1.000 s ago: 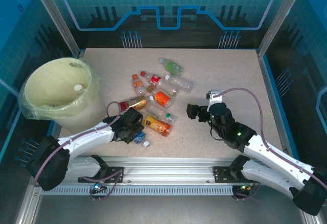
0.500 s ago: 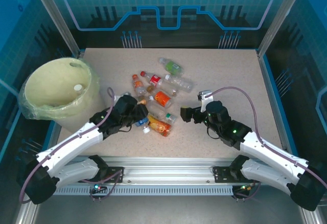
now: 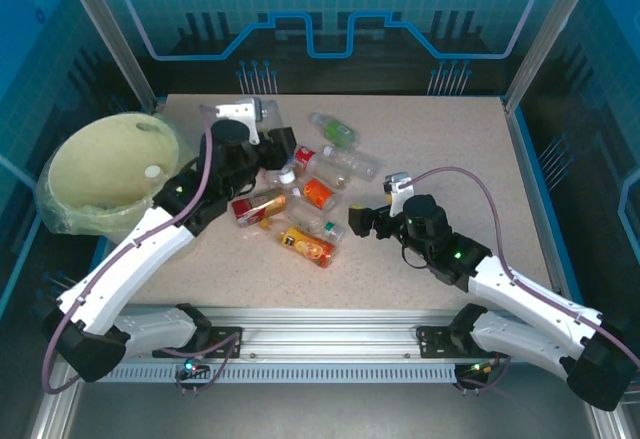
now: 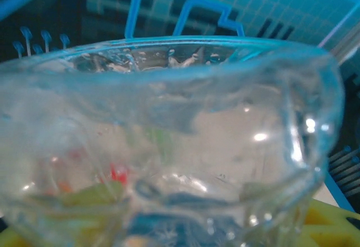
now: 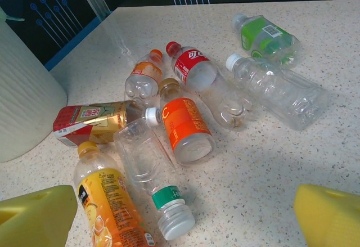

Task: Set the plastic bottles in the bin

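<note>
My left gripper (image 3: 278, 151) is raised above the far left side of the pile, shut on a clear plastic bottle (image 4: 180, 134) that sits right against its wrist camera. The bin (image 3: 165, 209) stands at the table's left, just left of that gripper. Several bottles lie in a pile mid-table: green label (image 3: 335, 131), red label (image 5: 194, 67), orange label (image 5: 183, 123), red-gold (image 5: 93, 120), yellow label (image 5: 109, 207), a clear one with a green neck band (image 5: 149, 168). My right gripper (image 3: 358, 221) is open, raised at the pile's right edge, its yellow fingertips (image 5: 36, 219) either side of the green-banded bottle's cap.
A white-capped item (image 3: 152, 171) lies inside the bin. The bin's white wall (image 5: 22, 100) stands at the left of the right wrist view. Bare tabletop (image 3: 450, 149) stretches right of the pile. Frame posts and blue panels ring the table.
My left arm lifted the clear bottle from near the front edge and swung it up and back, level with the bin. The right gripper crept left toward the pile, still open.
</note>
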Controlling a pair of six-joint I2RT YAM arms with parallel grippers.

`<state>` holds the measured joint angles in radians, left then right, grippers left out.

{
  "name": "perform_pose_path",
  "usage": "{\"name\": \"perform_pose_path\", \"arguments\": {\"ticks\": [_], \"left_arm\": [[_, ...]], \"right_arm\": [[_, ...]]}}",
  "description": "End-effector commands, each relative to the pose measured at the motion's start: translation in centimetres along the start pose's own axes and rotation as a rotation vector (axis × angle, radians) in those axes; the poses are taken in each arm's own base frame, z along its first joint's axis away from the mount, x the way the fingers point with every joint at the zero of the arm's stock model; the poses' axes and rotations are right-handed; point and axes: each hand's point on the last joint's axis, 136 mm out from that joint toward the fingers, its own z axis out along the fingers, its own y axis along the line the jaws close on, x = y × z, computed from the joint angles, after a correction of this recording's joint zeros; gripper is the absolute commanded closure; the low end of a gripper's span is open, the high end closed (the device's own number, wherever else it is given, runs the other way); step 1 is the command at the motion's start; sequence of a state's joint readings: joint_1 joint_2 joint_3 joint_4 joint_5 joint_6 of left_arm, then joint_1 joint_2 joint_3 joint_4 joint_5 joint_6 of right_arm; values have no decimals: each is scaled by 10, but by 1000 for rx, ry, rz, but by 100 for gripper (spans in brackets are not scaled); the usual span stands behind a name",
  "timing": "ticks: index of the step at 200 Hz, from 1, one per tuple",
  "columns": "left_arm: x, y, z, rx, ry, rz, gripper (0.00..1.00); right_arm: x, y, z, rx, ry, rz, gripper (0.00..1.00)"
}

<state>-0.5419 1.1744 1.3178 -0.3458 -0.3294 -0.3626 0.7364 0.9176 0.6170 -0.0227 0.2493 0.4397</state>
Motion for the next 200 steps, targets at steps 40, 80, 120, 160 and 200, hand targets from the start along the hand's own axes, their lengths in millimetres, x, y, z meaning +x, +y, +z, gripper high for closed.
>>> {"name": "perform_pose_path", "arguments": {"ticks": [40,80,120,160,200], "left_arm": [[-112,77,-59,-238,-323,-4,53],[-131,146,-93,-471,-402,-50,54],[-120,213,-102,-622,-391,-175,54],[-103,278,-99,-696,-399,-387,54],[-69,328,-107,-752,-413,-649,52]], "right_arm": [[-30,3,-4,3,-70,-19,0],[-36,7,-3,1,-56,-22,0],[-36,10,-2,-9,-35,-6,0],[-35,9,-9,-3,-21,0,0],[-29,0,-18,21,-29,18,0]]}}
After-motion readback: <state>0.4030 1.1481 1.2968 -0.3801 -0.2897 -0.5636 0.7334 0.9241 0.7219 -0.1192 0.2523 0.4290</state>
